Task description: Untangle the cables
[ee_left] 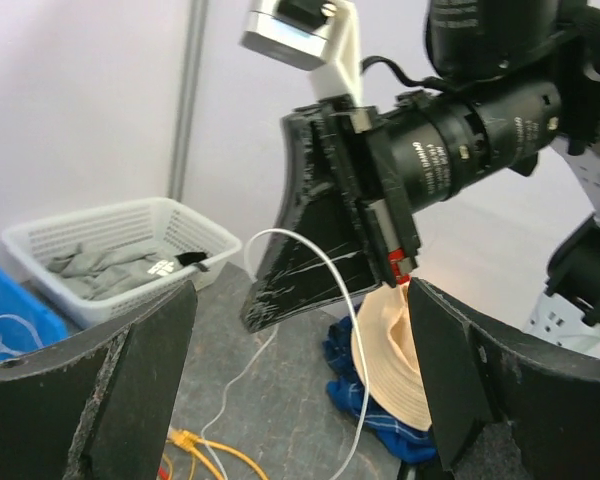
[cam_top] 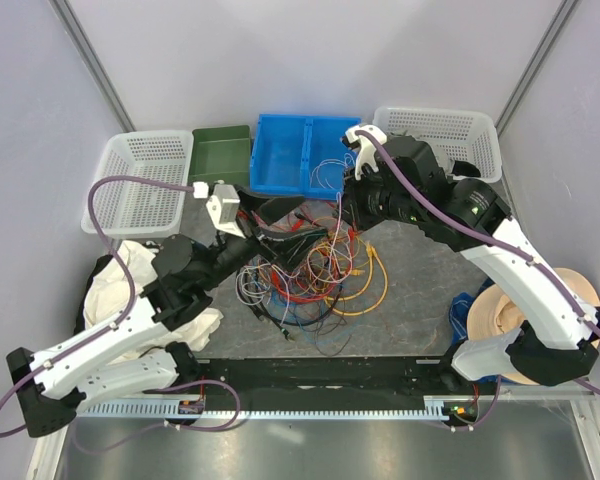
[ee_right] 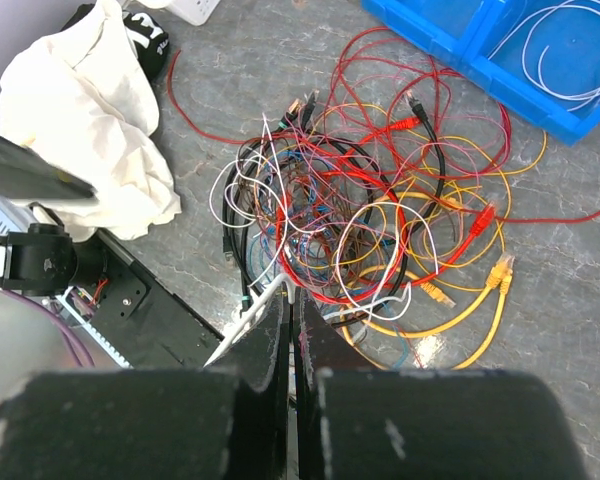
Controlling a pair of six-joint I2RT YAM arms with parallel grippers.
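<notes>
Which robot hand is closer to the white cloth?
Left. The left gripper, open, is on the cloth's side of the cables. The right gripper, shut on a white wire, is farther, across the tangle.

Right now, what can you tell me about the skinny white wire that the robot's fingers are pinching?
The white wire is thin, smooth and bendy, and looks plastic-coated. The right gripper pinches it between shut fingers, lifted above the table. From the fingertips it arches out in a loop, then droops down in two strands toward the tangled pile. Its ends are hidden among the other cables.
</notes>
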